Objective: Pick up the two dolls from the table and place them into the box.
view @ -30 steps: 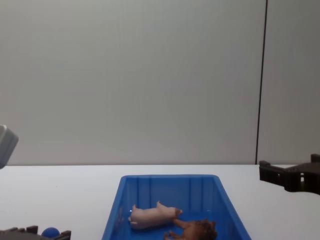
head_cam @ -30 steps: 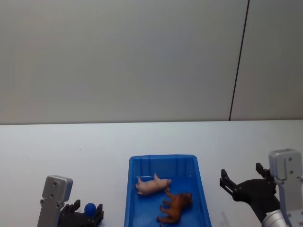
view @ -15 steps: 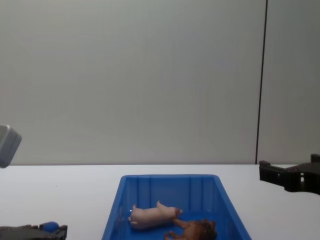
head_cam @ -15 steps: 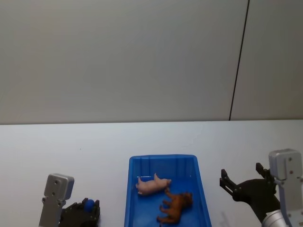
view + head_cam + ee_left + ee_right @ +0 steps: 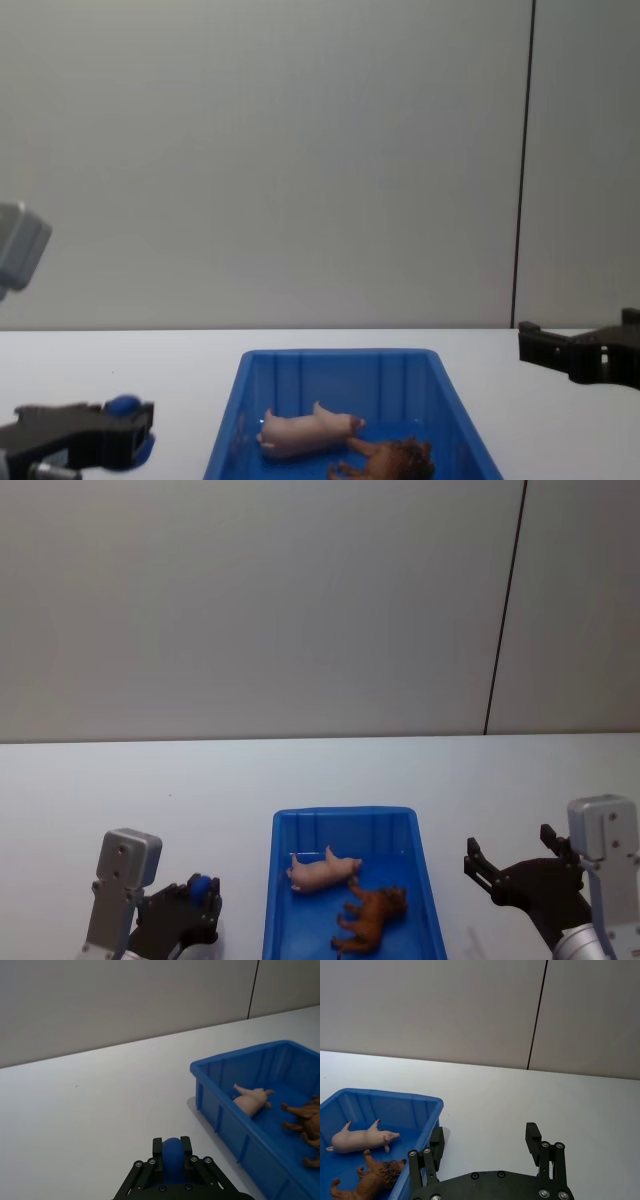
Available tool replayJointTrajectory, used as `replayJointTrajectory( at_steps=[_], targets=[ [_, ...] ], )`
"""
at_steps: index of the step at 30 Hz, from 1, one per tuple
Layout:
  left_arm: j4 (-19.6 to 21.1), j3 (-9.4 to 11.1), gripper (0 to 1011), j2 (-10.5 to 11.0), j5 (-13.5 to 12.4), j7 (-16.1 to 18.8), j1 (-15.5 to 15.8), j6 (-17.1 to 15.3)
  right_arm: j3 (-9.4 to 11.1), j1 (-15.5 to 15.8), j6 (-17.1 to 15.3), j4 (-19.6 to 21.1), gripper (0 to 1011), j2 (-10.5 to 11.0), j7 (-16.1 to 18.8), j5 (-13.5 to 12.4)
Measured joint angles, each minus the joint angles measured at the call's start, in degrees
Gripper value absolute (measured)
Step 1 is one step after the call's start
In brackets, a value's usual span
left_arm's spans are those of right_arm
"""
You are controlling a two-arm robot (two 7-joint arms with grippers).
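The pig [image 5: 322, 871] and lion [image 5: 372, 917] lie in the blue box [image 5: 283, 917]; the left end effector [image 5: 197, 902] grips a blue ball [image 5: 202, 886].

Left gripper [image 5: 196, 908] raised off table [image 5: 120, 780], blue ball [image 5: 201, 885] (clamped) lifted

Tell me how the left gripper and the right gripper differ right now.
The left gripper is shut on the small blue ball; the right gripper is open and holds nothing. The left one sits left of the box, the right one to its right. Both are black-fingered, and neither touches the pig or the lion, which lie in the box.
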State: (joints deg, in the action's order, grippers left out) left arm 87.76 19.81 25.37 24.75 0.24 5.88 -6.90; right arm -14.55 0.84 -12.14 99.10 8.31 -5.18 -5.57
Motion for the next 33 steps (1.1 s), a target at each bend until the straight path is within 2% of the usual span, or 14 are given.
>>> replayJointTrajectory(
  at_steps=[11,21,24,27,28,31,32,33],
  targets=[
    [2.9,-0.1,152,-0.3,-1.9,-4.6,1.2,1.6,0.0,0.0,0.0,0.0,1001,0.0,0.0,0.0],
    [4.2,0.5,144,-2.2,-3.8,-10.8,4.0,2.7,0.0,0.0,0.0,0.0,1001,0.0,0.0,0.0],
    [4.2,1.0,203,-3.4,-4.4,-12.6,5.1,3.0,0.0,0.0,0.0,0.0,1001,0.0,0.0,0.0],
    [3.7,1.8,333,-5.2,-5.3,-14.5,6.7,3.1,0.0,0.0,0.0,0.0,1001,0.0,0.0,0.0],
    [3.7,1.8,333,-5.2,-5.3,-14.5,6.7,3.1,0.0,0.0,0.0,0.0,1001,0.0,0.0,0.0],
    [3.2,2.4,434,-6.5,-5.8,-15.4,7.8,3.1,0.0,0.0,0.0,0.0,1001,0.0,0.0,0.0],
    [3.0,2.7,496,-7.0,-6.1,-15.9,8.3,3.1,0.0,0.0,0.0,0.0,1001,0.0,0.0,0.0],
    [2.9,2.8,508,-7.3,-6.2,-16.1,8.5,3.1,0.0,0.0,0.0,0.0,1001,0.0,0.0,0.0]
  ],
)
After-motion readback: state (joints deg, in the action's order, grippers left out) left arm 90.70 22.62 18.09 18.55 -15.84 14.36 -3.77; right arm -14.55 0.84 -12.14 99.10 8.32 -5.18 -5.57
